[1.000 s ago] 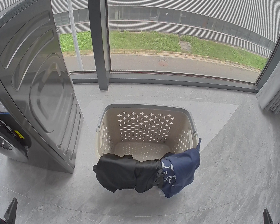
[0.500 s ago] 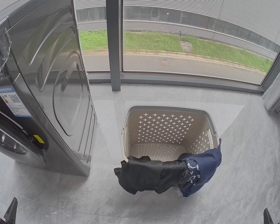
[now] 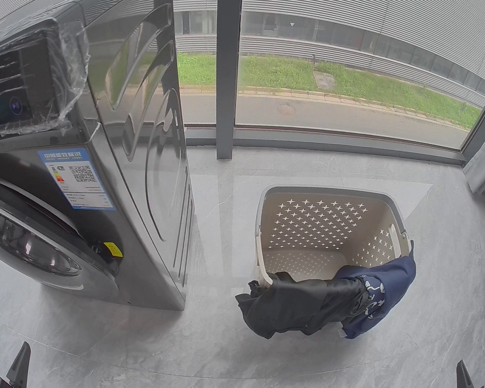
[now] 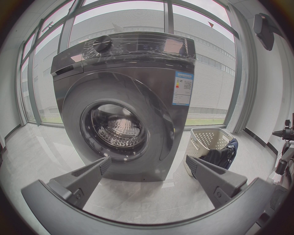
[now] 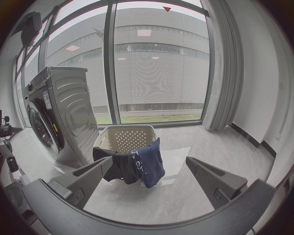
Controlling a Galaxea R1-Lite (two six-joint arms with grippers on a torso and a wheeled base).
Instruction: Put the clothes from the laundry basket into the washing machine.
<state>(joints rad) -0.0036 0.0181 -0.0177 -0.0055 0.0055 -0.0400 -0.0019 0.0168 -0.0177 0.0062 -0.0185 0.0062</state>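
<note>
head view: the washing machine [image 3: 116, 164] stands on the floor [image 3: 212, 346] at my left, its front turned toward me and its round door [image 3: 25, 240] apparently shut, which i judge must be opened before loading. the laundry basket [image 3: 332, 193] sits just beside it to the right, below the window [image 3: 348, 72]; a black garment [image 3: 300, 309] and a blue garment [image 3: 386, 288] hang over its near rim, half in and half out, so each offers a free fold for pinching. my left end effector [image 3: 4, 335] and right end effector [image 3: 476, 358] are held low at the near corners, well apart from everything, both spread wide and carrying nothing, presumably parked so the base can line up. left wrist view: my left end effector [image 4: 147, 159] frames the round door [image 4: 114, 130] between its wide fingers, which suits this arm for the door; the laundry basket [image 4: 208, 134] shows beyond the machine's side. right wrist view: my right end effector [image 5: 147, 159], likewise wide and empty, frames the black garment [image 5: 119, 166] and blue garment [image 5: 150, 166] draped on the basket, which suits this arm for the pickup; a curtain [image 5: 223, 76] hangs farther right. no clothes are in the machine yet, so i judge the task barely begun.
</note>
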